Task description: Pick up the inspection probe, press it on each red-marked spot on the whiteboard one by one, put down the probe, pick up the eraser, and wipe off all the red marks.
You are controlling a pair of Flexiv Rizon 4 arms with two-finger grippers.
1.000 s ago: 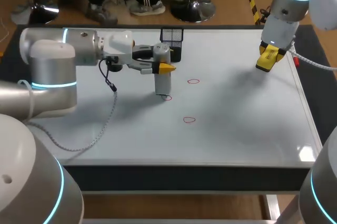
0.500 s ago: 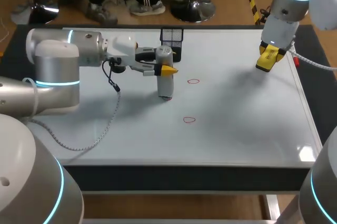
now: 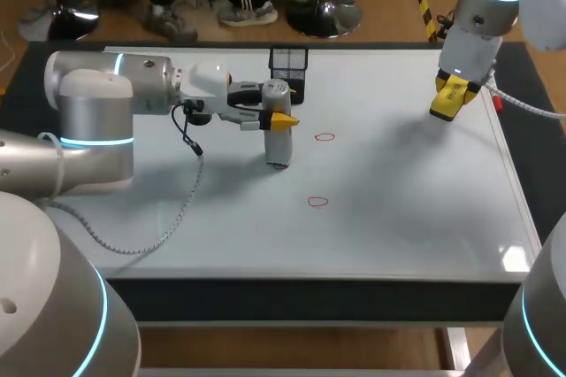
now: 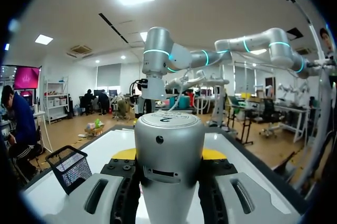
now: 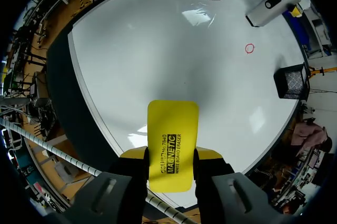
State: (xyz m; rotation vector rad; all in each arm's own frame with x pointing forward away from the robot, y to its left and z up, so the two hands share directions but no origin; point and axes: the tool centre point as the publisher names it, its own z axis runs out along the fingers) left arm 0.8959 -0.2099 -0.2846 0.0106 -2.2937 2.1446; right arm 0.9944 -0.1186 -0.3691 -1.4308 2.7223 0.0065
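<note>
Inspection probe (image 3: 277, 134): silver cylinder, upright, near the black mesh basket (image 3: 288, 63) on its robot-facing side, lower end set down on the whiteboard (image 3: 398, 209). A red mark lies under that end. Left gripper (image 3: 281, 117): comes in sideways, fingers clamped on the probe's upper body from two sides; the left wrist view shows the barrel filling the gap between them. Handling, as a judgement: rigid and smooth-walled, probably of modest weight. The round barrel could twist or slide under a light squeeze, so a firm hold high on the body, as now, suits pressing straight down. Red marks: two other small ovals in view, the first (image 3: 325, 137) to the probe's right, the second (image 3: 317, 202) farther from the basket toward the robot; neither is touched. Eraser (image 5: 172, 129): flat yellow block, well apart from the basket, just inside the whiteboard's right edge, above the surface. Right gripper (image 3: 451, 98): fingers closed on the eraser's two long sides. Handling, as a judgement: light, stiff shell, flat sides easy to pinch. Step in hand, judged: pressing, with two marks left to visit.
</note>
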